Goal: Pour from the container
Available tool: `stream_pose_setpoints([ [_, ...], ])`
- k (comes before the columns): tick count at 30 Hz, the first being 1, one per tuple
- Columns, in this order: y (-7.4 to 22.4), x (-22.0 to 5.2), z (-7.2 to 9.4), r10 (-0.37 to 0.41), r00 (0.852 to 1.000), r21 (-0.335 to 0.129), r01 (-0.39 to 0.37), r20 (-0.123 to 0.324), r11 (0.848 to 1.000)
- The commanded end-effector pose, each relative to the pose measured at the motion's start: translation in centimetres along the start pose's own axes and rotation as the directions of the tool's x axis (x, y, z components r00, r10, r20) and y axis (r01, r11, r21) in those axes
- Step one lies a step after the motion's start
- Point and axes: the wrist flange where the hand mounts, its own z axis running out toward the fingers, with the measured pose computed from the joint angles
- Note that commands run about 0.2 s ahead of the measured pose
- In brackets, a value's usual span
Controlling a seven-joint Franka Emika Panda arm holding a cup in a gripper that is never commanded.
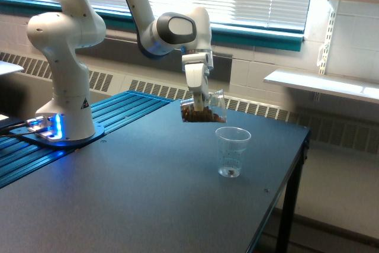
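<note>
The fingers [200, 106] are clamped on the container [204, 111], gripping it from above, so the clear cup hangs at and just below them, tipped onto its side with its open mouth turned toward the exterior view's right. Brown granules [195, 115] lie banked along the lower wall, directly under the fingers.

Below the fingers and off to the mouth side stands the small measuring cup [232, 151], upright on the desk [118, 205], with only a trace of something dark at its bottom. The container's lip looks to sit above and a little short of that cup's rim, with a clear gap between them.

The main risk, as I judge it, is spillage: if the tilt deepens before the mouth is squarely over the small cup, granules would drop onto the desk beside it. A sudden rush of the banked granules could also overshoot the narrow opening, and the thin wall may flex in the grip.
</note>
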Motion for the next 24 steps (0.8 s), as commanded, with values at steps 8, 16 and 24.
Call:
stream_pose_setpoints([
  [8,0.4,1.4,-0.8,0.047,0.999,0.005,-0.047,-0.012,0.999],
  [16,1.0,3.4,-1.7,0.045,0.999,-0.011,-0.046,-0.022,0.999],
  [24,1.5,5.4,-3.0,0.032,0.999,-0.026,-0.033,-0.040,0.999],
])
